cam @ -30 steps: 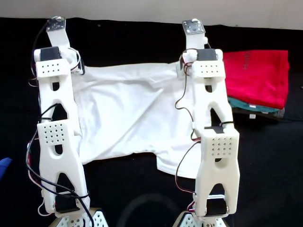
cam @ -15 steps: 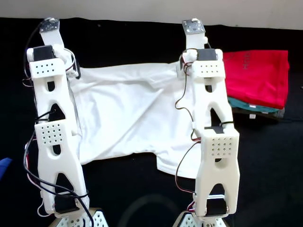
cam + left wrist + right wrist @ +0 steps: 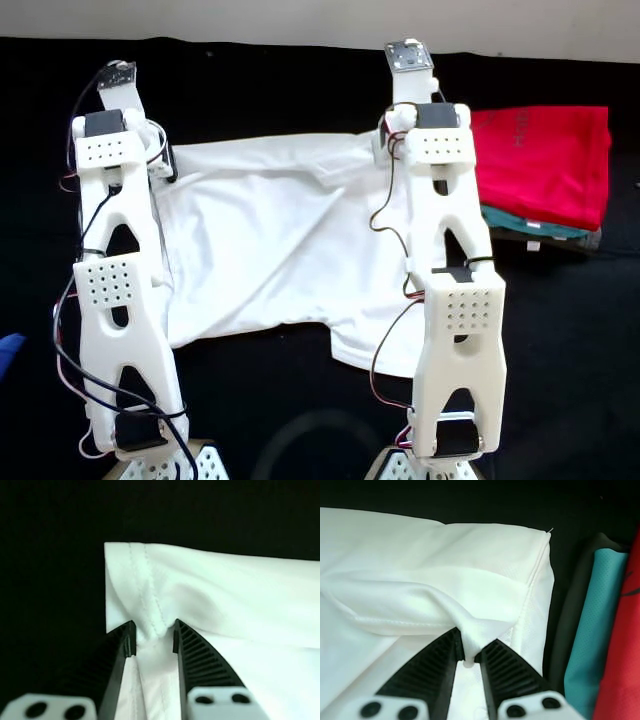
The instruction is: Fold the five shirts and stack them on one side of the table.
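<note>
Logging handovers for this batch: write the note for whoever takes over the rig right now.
Left pincer: closing on the white shirt, far left corner.
Right pincer: shut on its far right corner.
The shirt lies spread on the table.
Done: red shirt folded atop teal shirt, stacked at the right.
Left: fold the white shirt, add it to the stack.

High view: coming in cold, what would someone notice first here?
The white shirt sprawls rumpled across the black table between the two arms. The left tool is closing on and the right tool pinches its far edge, one near each corner. At the table's right side, a folded red shirt tops a stack, with a teal shirt beneath it.
</note>
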